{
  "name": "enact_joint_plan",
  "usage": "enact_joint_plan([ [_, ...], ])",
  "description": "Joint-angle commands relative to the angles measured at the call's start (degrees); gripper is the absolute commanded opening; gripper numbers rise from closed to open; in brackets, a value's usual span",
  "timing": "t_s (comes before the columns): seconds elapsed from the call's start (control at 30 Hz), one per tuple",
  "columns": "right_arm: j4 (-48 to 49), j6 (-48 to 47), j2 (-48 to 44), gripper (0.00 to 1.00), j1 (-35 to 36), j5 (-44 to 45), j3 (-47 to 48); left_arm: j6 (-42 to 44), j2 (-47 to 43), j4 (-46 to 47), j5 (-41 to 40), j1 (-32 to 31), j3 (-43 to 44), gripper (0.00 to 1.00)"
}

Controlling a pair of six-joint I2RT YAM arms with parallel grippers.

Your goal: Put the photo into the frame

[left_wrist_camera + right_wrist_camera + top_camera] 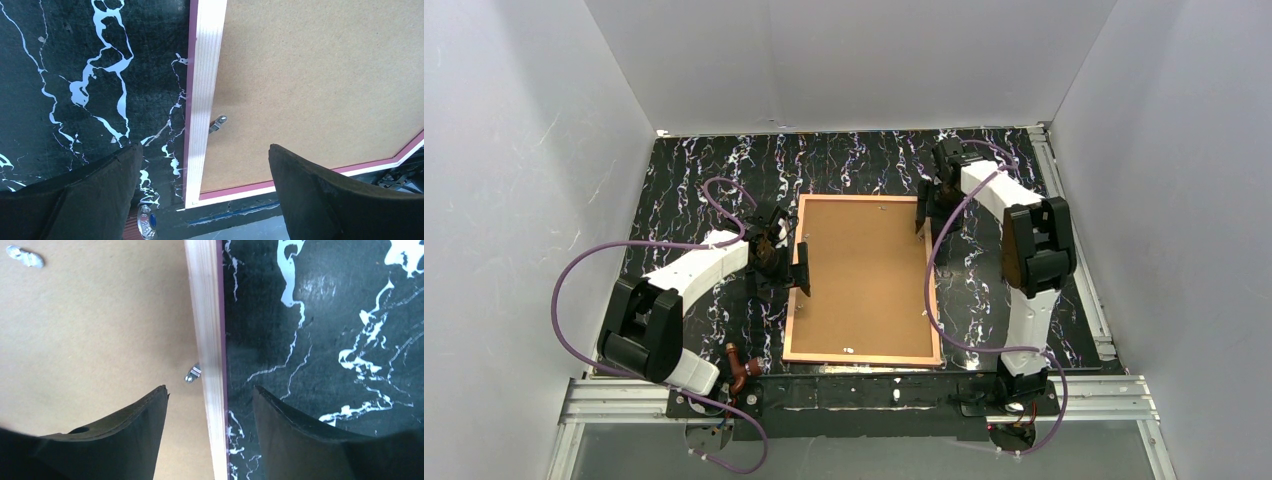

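Legible markings: none. No text, label, brand, number or sign can be read on any surface in these three views.

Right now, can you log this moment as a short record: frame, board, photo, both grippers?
frame: lies flat on the table, back side up
board: brown, sits inside the frame
fasteners: a small metal tab lies over the board's edge near each gripper
photo: not in view
left gripper: open, astride the frame's left rail
right gripper: open, astride its right rail
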Motion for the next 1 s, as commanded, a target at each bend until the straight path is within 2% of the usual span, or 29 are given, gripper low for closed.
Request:
enact_joint_plan([
  [0.0, 0.8, 1.2, -6.1, 0.71, -0.4, -2.0, -0.8, 1.1, -1.5, -6.5, -1.4, 0.3, -0.4, 0.98],
  [0.3, 0.6, 1.3, -4.9, 0.73, -0.5, -1.6, -1.2, 5.9, 2.1, -10.5, -6.5, 0.4, 5.2, 0.98],
  [0.57, 0.1, 1.6, -1.6, 0.72, -0.6, -0.7, 0.8, 11.7, 13.3, -13.5, -7.5, 1.3, 18.2, 0.96],
  [0.97, -0.6, 1.5, 3.1, 0.66, -0.6, -1.3, 3.8, 13.0, 30.4, -15.6, -8.5, 2.3, 37.0, 0.91],
])
